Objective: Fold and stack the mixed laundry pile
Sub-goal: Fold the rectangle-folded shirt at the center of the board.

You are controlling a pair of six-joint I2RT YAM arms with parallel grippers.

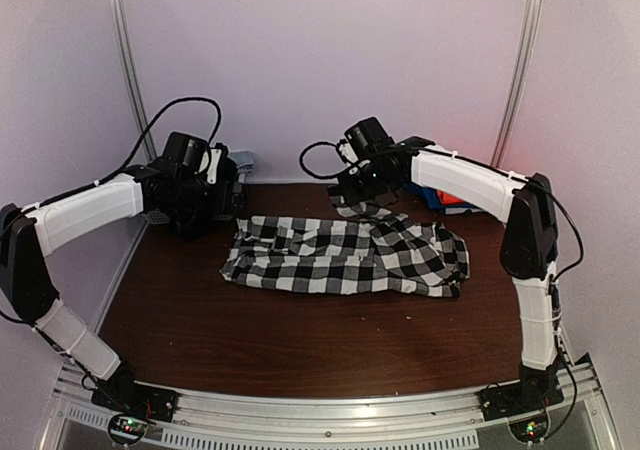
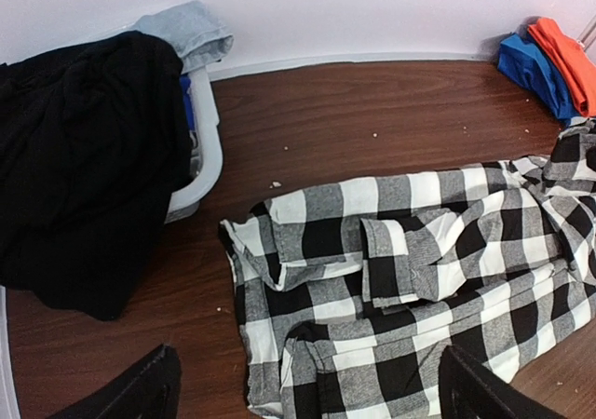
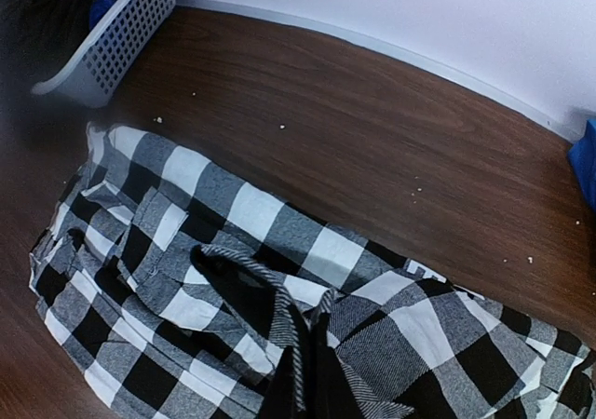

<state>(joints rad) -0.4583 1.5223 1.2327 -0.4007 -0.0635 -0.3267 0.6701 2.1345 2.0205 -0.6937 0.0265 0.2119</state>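
Note:
The black-and-white checked shirt lies crumpled across the middle of the table. My right gripper is shut on the shirt's far edge and holds a fold of it up; in the right wrist view the gripper pinches a striped inner hem of the checked cloth. My left gripper hovers open off the shirt's far left corner, its dark fingertips wide apart above the checked shirt, touching nothing. A black garment drapes over the basket. An orange-red garment sits in the far right corner.
The white slatted basket stands at the far left against the wall, with a pale grey cloth in it. A blue cloth lies under the orange-red one. Bare brown table stretches in front of the shirt.

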